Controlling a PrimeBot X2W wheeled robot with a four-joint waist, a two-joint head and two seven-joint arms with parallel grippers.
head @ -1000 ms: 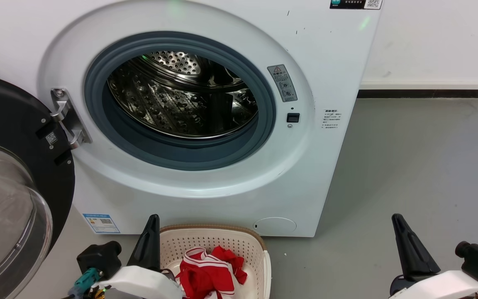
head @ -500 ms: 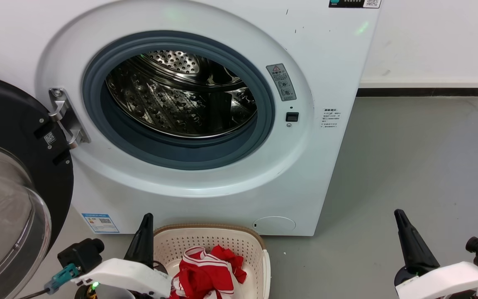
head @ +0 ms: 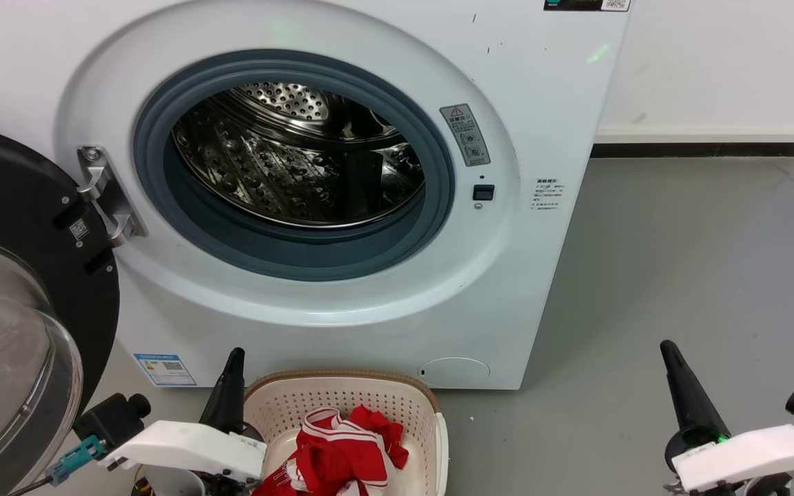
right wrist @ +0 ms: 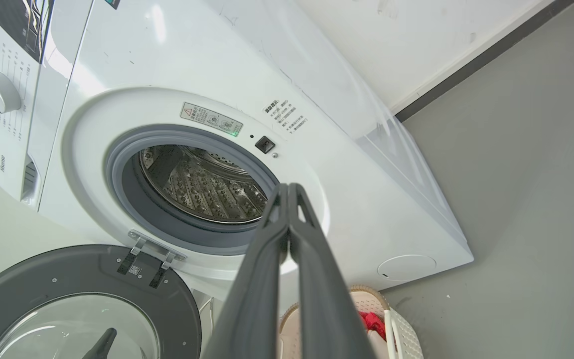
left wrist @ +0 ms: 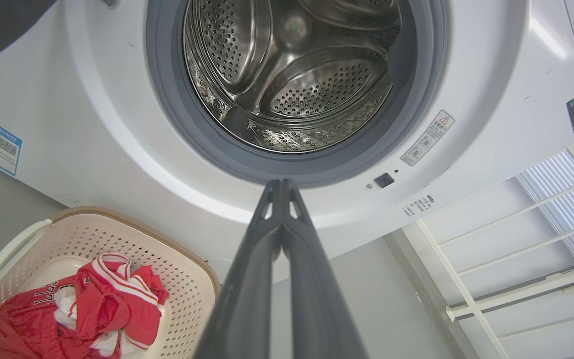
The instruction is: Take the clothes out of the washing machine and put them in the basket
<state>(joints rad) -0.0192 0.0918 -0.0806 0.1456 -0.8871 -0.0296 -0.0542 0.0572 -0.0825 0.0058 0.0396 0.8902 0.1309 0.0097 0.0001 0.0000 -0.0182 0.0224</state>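
Observation:
The white washing machine (head: 542, 89) stands in front of me with its black-framed glass door (head: 18, 303) swung open to the left. Its steel drum (head: 300, 158) holds no fabric that I can see; the same bare drum (left wrist: 292, 75) shows in the left wrist view. The red clothes (head: 342, 455) with white trim lie bunched in the cream basket (head: 342, 396) on the floor below the porthole. My left gripper (head: 235, 355) is shut just left of the basket, holding nothing. My right gripper (head: 667, 346) is shut too, over the floor at the right.
Grey floor (head: 679, 275) runs to the right of the machine up to a white wall with a dark skirting (head: 700, 149). The open door takes up the space at my left. A white window frame (left wrist: 506, 249) appears in the left wrist view.
Both arms have stayed in nearly the same place in the head view, the left one shifting a little left beside the basket. The clothes and basket stay as they were.

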